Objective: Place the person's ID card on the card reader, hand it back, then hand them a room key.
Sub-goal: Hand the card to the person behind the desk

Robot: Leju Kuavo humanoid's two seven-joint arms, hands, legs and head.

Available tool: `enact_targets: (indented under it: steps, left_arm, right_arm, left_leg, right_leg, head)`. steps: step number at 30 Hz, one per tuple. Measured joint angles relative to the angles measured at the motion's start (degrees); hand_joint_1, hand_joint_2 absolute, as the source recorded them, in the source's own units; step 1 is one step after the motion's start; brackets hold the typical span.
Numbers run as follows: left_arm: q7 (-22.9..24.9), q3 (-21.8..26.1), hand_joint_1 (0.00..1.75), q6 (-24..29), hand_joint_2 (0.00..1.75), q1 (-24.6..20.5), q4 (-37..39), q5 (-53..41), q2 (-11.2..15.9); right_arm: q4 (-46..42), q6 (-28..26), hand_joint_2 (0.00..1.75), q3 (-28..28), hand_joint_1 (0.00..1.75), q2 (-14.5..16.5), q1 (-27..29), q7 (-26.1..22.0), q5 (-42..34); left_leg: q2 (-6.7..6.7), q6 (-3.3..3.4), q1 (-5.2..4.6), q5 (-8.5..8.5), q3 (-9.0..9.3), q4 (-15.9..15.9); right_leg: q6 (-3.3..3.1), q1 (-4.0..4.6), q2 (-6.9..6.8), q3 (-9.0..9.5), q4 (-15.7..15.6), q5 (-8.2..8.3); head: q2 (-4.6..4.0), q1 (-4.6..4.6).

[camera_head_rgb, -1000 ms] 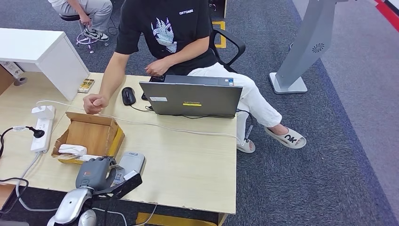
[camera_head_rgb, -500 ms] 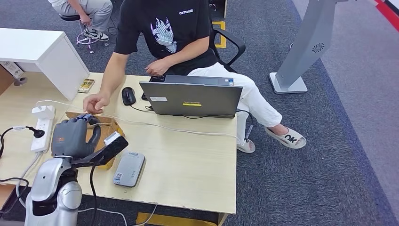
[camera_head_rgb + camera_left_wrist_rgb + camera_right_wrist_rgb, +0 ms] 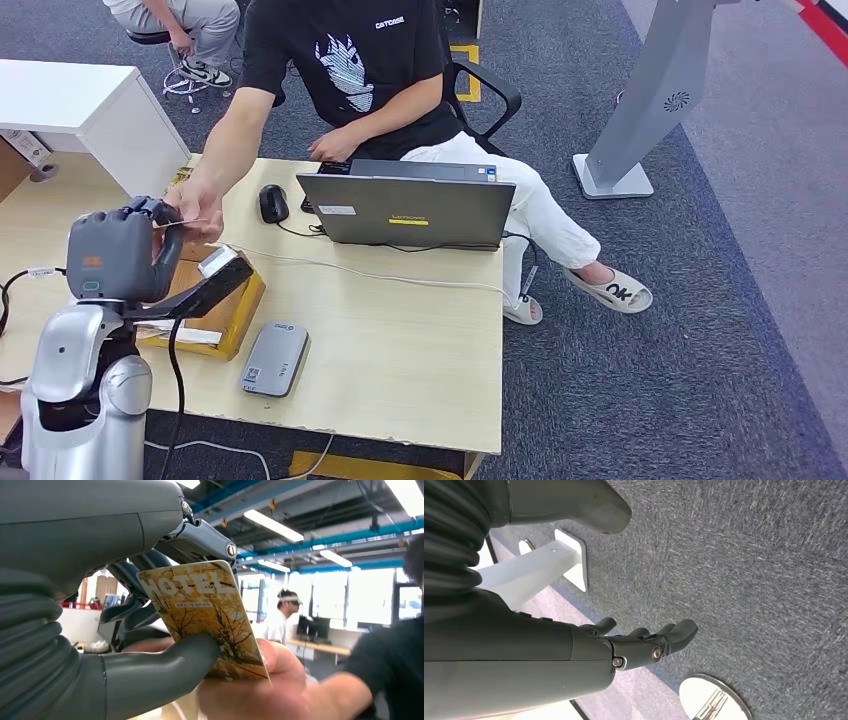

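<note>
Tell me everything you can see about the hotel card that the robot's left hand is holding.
The hotel card is a thin, flat, rectangular card printed with yellow-gold autumn trees, the word HOTEL in pale letters and a small line of text beneath. The left hand pinches it between its thick grey thumb and darker fingers, raised above the table. The person's hand touches its far end, at the handover. In the head view it appears edge-on as a thin sliver.

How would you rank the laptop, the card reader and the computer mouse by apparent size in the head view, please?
1. laptop, clearly largest.
2. card reader.
3. computer mouse, smallest, though it lies farther from the camera than the reader.
</note>
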Motion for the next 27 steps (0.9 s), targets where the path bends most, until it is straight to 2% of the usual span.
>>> enact_targets:
  steps: [4, 5, 9, 24, 26, 27]
  left_arm:
    - [1.19, 0.88, 0.82, -0.05, 1.75, -3.31, 0.00, 0.93, 0.59]
    - [1.39, 1.21, 0.82, 0.03, 1.75, -3.91, 0.00, 1.18, 0.63]
    - [1.68, 2.32, 0.00, 0.66, 1.75, -5.19, 0.00, 1.65, 0.58]
    - [-0.02, 4.61, 0.00, 0.75, 1.75, -4.97, -0.43, 6.06, -1.22]
    - [-2.01, 4.93, 0.00, 0.93, 1.75, -3.23, -1.99, 7.91, -2.52]
    - [-3.61, 4.97, 0.00, 1.04, 1.75, -0.78, -3.95, 9.46, -3.67]
  right_arm:
    - [-0.13, 0.15, 1.75, 0.13, 0.00, 0.02, 0.00, 0.65, 0.00]
    - [-0.16, 0.26, 1.75, 0.16, 0.00, 0.02, 0.00, 0.75, 0.00]
    - [-0.22, 0.45, 1.75, 0.27, 0.00, 0.02, 0.00, 0.81, 0.00]
    - [-0.40, 0.63, 1.75, 0.32, 0.00, 0.02, -0.01, 0.84, -0.01]
    - [-0.69, 0.97, 1.75, 0.32, 0.00, 0.05, 0.00, 0.94, -0.01]
    - [-0.94, 1.17, 1.75, 0.27, 0.00, 0.09, 0.01, 1.00, -0.01]
  left_leg:
    - [0.00, -0.01, 0.00, 0.04, 0.00, 0.00]
    - [0.01, -0.01, 0.00, 0.04, 0.00, 0.00]
    - [0.02, -0.01, 0.00, 0.04, 0.00, 0.00]
    - [0.02, -0.01, -0.01, 0.04, -0.03, 0.00]
    - [0.03, -0.01, -0.01, 0.04, -0.03, 0.00]
    - [0.05, -0.01, -0.02, 0.02, -0.04, 0.00]
  right_leg:
    - [-0.01, 0.00, 0.02, -0.01, 0.01, 0.04]
    - [-0.02, 0.00, 0.03, -0.01, 0.01, 0.05]
    - [-0.03, 0.00, 0.04, -0.01, 0.01, 0.05]
    - [-0.03, -0.01, 0.03, -0.03, 0.00, 0.05]
    - [-0.03, -0.01, 0.05, -0.04, 0.00, 0.05]
    - [-0.02, -0.01, 0.07, -0.06, 0.00, 0.04]
  head:
    - [0.00, -0.01]
    - [0.00, -0.01]
    - [0.00, 0.00]
    - [0.00, 0.00]
    - [0.00, 0.01]
    - [0.00, 0.01]
